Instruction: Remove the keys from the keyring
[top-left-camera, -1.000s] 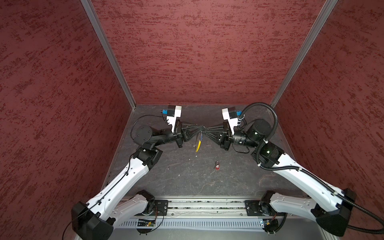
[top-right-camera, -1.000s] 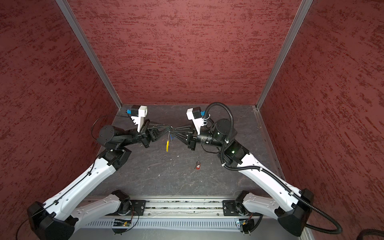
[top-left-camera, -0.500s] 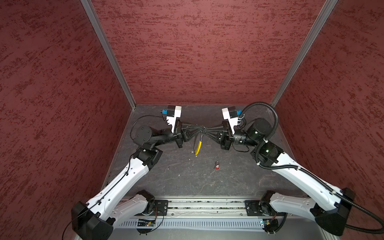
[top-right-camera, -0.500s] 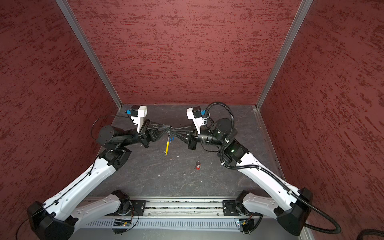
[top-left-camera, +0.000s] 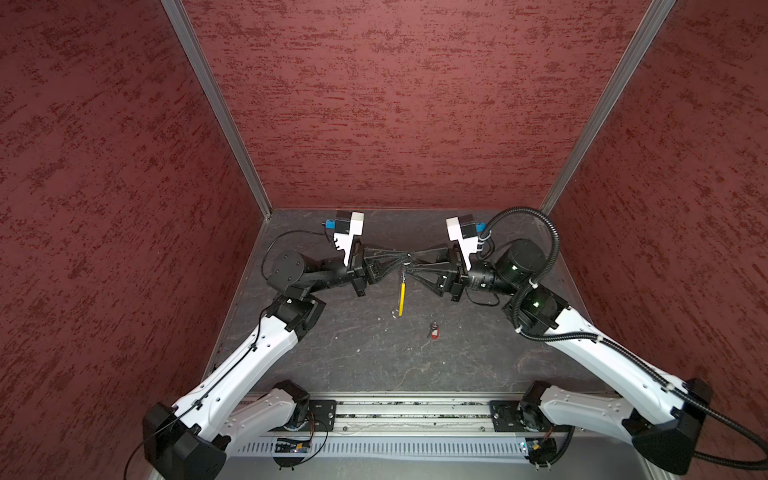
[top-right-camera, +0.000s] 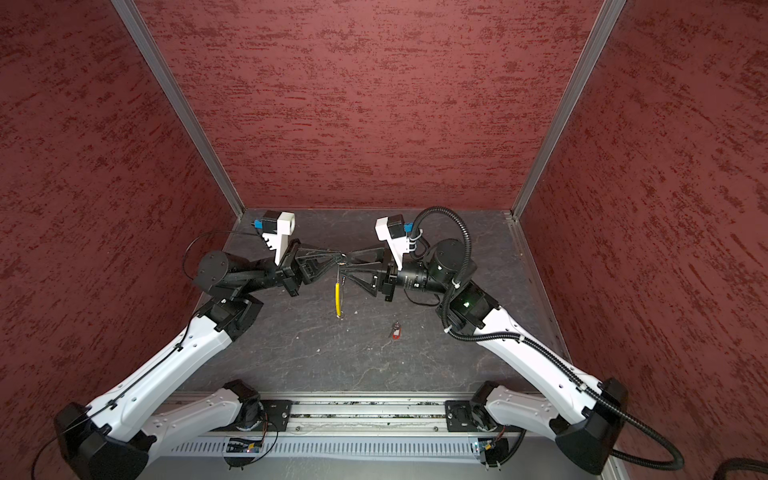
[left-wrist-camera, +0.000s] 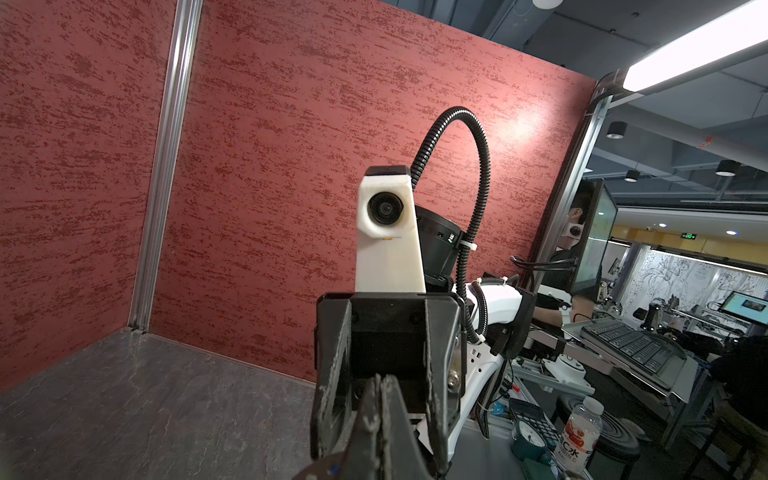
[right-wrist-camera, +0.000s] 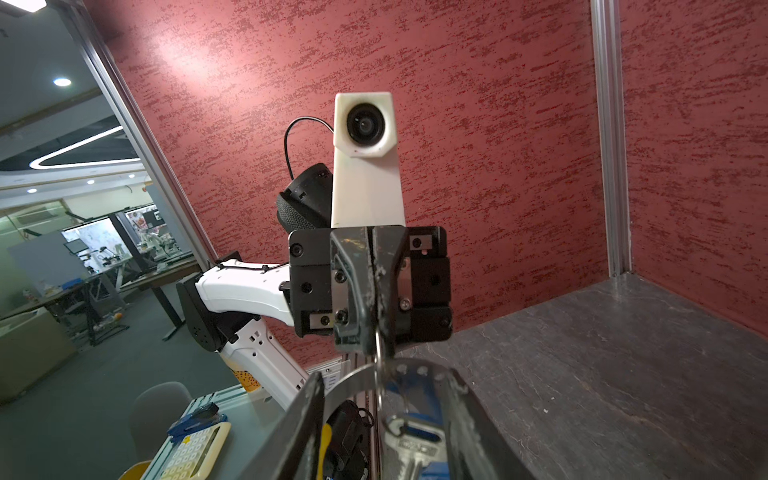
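Left gripper (left-wrist-camera: 381, 380): jaws fully closed, pinching the silver ring (right-wrist-camera: 379, 353) of the keyring (top-left-camera: 401, 295), whose yellow part hangs clear above the table (top-left-camera: 353, 361)

Blue key (right-wrist-camera: 409, 444): appears linked to that ring, hanging between the fingers of the right gripper (right-wrist-camera: 384, 374)

Right gripper: tip to tip with the left, jaws apart, clamping nothing

Red key (top-left-camera: 434, 332): off the keyring, lying on the table further right

Hazards:
- The pinch on the thin ring is small, so a sideways pull on the blue key may drag the ring out
- Closing off-centre may clamp the ring, not the key
- A freed key would drop
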